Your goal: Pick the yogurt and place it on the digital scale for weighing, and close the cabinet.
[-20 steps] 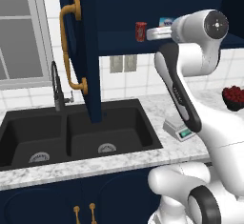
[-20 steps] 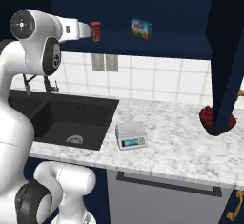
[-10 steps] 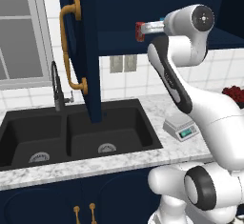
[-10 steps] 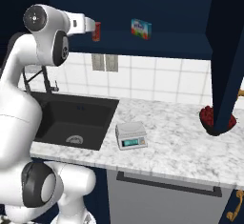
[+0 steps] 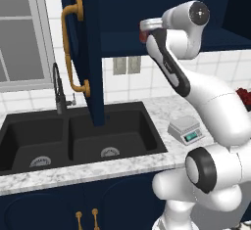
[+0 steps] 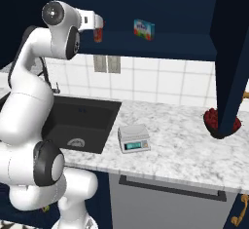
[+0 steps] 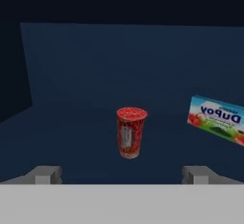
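My pincer (image 7: 122, 173) stands wide apart and holds nothing, raised to the open cabinet (image 5: 81, 53) and aimed into it. From my hand, the two fingertips (image 7: 45, 174) rise at either side of the bottom, and the yogurt (image 7: 131, 131) stands upright on the dark shelf between and beyond them, not touching either. To its right on the same shelf lies the flat carton (image 7: 218, 118), tilted, well apart from the cup.

From the right base camera, the yogurt (image 6: 98, 34) sits on the cabinet's shelf just past the end of my hand, with the carton (image 6: 144, 28) further right along it. The cabinet door (image 6: 233, 52) hangs open at the right, in front of a bowl of red fruit (image 6: 212, 121) on the worktop (image 6: 185, 145).

The digital scale (image 6: 133, 138) rests on the worktop beside the black sink (image 6: 82, 121), nothing on its platform. From the left base camera, the scale (image 5: 185, 129) lies low to the right of the sink (image 5: 73, 138), and the other open door (image 5: 83, 48) with its brass handle (image 5: 72, 48) juts forward above the basin.
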Available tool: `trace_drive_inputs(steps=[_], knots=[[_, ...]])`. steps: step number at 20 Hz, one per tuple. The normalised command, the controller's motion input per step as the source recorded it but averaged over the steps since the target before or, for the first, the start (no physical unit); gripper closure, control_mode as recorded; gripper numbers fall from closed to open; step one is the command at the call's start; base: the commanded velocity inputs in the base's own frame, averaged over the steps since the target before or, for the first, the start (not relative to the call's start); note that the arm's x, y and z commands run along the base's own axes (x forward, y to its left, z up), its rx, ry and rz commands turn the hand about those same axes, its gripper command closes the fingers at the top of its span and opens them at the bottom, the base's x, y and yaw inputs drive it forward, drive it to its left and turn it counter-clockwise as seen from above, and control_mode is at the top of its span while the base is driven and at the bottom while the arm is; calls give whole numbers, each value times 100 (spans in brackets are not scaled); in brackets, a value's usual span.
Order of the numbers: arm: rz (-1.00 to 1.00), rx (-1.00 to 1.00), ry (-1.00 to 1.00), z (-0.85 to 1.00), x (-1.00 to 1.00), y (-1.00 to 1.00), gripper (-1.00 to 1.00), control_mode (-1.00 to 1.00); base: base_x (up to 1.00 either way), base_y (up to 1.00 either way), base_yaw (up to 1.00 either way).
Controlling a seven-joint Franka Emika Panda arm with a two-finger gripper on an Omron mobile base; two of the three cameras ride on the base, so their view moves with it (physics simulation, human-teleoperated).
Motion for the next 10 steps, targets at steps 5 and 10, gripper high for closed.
trace_drive_inputs(steps=[5,10], knots=[[0,0,3,0,57,0,-100,-100,0,0,0],[0,0,5,-6,55,0,-100,-100,0,0,0]])
